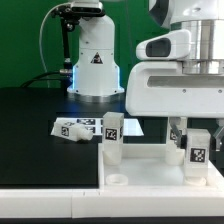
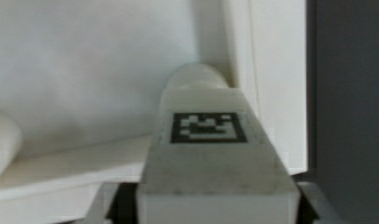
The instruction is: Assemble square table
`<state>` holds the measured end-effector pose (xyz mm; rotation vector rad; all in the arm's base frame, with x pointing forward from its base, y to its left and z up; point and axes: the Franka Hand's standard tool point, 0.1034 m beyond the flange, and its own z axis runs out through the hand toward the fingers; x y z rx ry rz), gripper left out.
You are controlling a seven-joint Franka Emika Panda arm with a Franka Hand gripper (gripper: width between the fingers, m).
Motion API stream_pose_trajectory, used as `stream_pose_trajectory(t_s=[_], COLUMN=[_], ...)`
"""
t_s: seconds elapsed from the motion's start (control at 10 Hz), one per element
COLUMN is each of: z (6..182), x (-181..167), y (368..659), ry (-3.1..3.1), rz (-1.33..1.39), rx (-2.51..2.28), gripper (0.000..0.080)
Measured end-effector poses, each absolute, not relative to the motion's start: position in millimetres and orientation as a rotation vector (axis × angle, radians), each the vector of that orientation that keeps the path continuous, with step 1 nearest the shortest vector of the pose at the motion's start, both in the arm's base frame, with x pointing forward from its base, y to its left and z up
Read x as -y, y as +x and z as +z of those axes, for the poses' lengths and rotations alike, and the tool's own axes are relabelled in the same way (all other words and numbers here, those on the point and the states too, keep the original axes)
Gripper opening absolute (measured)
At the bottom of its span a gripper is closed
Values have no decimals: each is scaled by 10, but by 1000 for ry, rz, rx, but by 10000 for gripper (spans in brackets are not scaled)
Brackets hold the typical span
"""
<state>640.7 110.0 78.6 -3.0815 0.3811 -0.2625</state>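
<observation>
- My gripper (image 1: 196,138) (image 2: 207,205) hangs at about 4 o'clock in the exterior view. Its jaws are drawn partway in and pressed on both sides of the gripped leg (image 1: 198,152) (image 2: 207,110).
- The gripped leg is upright over the square top (image 1: 150,172); I cannot tell whether it is seated in a socket.
- The square top lies at 5 o'clock on the black table (image 1: 30,130).
- The second leg (image 1: 111,135) stands upright near the centre, with a round socket (image 1: 117,181) at its 6 o'clock.
- The lying leg (image 1: 75,128) rests flat on the table at the second leg's 9 o'clock.
</observation>
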Motion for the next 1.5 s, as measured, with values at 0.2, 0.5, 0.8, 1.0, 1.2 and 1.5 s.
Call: stream_pose_trajectory(t_s=[0.2,0.5,0.8,1.0,1.2,1.5], z=[779,767,748,751,751,782], x=[-1102,-1090,-1066,-1060,-1062,-1097], y=[6405,6402,6383,6376,6378,6409], ry=[-3040,-2823,-2353,-2253,-2324,-2774], rz=[-258,-229,-158,-146,-154,-258], rx=[-579,-1220,-1870,-1974,-1895,-1162], gripper=[285,285,285,285,496,636])
